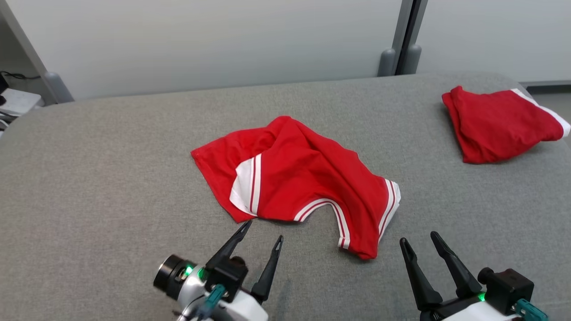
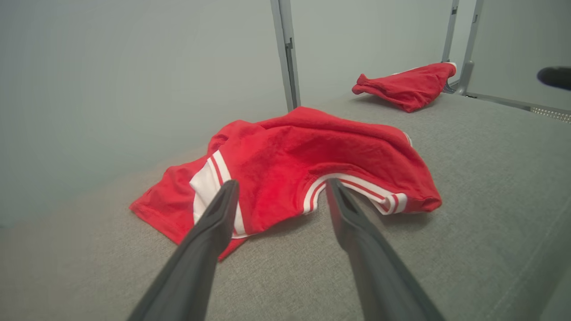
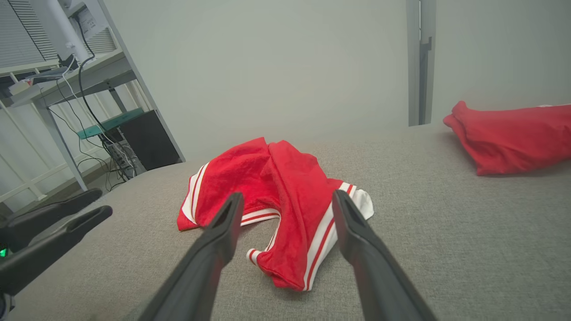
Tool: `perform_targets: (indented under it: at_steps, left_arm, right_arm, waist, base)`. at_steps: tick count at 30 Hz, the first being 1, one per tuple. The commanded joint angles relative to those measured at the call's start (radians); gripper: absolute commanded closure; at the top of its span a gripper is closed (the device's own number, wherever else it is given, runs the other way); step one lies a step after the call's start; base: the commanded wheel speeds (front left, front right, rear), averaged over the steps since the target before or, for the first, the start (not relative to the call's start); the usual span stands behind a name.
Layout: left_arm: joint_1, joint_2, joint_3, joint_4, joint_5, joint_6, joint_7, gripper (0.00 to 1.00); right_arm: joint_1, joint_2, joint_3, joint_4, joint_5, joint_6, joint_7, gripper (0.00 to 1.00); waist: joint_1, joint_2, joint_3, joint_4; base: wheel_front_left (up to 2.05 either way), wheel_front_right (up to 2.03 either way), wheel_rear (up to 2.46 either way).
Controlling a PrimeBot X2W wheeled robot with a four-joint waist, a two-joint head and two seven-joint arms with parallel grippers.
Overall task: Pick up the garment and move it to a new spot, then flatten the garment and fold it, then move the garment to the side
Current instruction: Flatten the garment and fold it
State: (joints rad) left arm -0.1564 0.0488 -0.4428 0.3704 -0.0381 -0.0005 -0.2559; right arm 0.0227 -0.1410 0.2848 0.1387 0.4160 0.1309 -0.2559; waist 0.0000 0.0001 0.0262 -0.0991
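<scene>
A red garment with white stripes lies crumpled in the middle of the grey padded table. It also appears in the left wrist view as the garment and in the right wrist view as the garment. My left gripper stands open just in front of its near left edge, empty. My right gripper is open too, close to the garment's near right corner, holding nothing. In the wrist views the left gripper and the right gripper show spread fingers short of the cloth.
A second red garment lies bunched at the table's far right corner. Pale partition walls stand behind the table. A desk with cables stands off the table's left side.
</scene>
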Motion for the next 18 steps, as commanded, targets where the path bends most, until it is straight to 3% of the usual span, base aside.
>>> perform_targets:
  at_steps: [1, 11, 18]
  left_arm:
    - [-0.073, 0.002, 0.017, -0.001, 0.021, -0.010, -0.006, 0.00]
    - [-0.327, 0.019, -0.131, 0.255, 0.171, -0.007, -0.006, 0.00]
    - [-0.438, 0.035, -0.195, 0.429, 0.209, 0.007, -0.006, 0.00]
  right_arm:
    - [-0.044, -0.012, 0.022, -0.028, 0.004, 0.000, -0.006, 0.00]
    - [-0.123, -0.013, 0.056, -0.030, 0.015, 0.000, -0.006, 0.00]
    - [-0.157, -0.014, 0.068, -0.030, 0.024, 0.000, -0.006, 0.00]
  waist:
    - [0.0000, -0.0001, 0.028, -0.012]
    - [0.0000, -0.0001, 0.140, -0.076]
    - [0.0000, -0.0001, 0.177, -0.126]
  base:
    - [0.00, 0.00, 0.00]
    - [0.00, 0.00, 0.00]
    - [0.00, 0.00, 0.00]
